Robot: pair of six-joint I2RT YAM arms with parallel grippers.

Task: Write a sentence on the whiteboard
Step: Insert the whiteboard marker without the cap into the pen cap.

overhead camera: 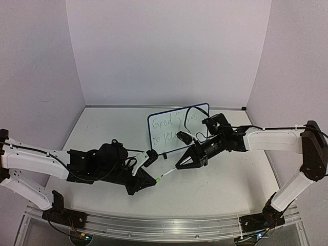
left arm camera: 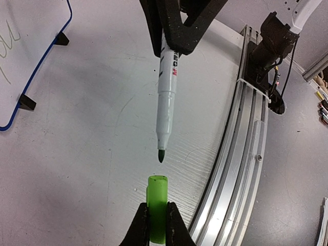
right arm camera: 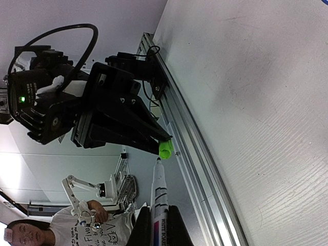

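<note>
Whiteboard (overhead camera: pixel 169 146) stands upright on the worktop (overhead camera: pixel 102 128) at centre frame of the top view. It bears the sentence (overhead camera: pixel 171 129) in green, on two lines. Left fingers (left arm camera: pixel 139 225) are clamped on a green cap (left arm camera: pixel 157 205). Right fingers (right arm camera: pixel 139 233) are clamped on the uncapped marker (left arm camera: pixel 166 102). The marker's tip sits just apart from the cap's open end.

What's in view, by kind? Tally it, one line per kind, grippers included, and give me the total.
whiteboard: 1
marker pen: 1, uncapped
green cap: 1
grippers: 2, left gripper shut on the cap, right gripper shut on the pen
Total: 5
</note>
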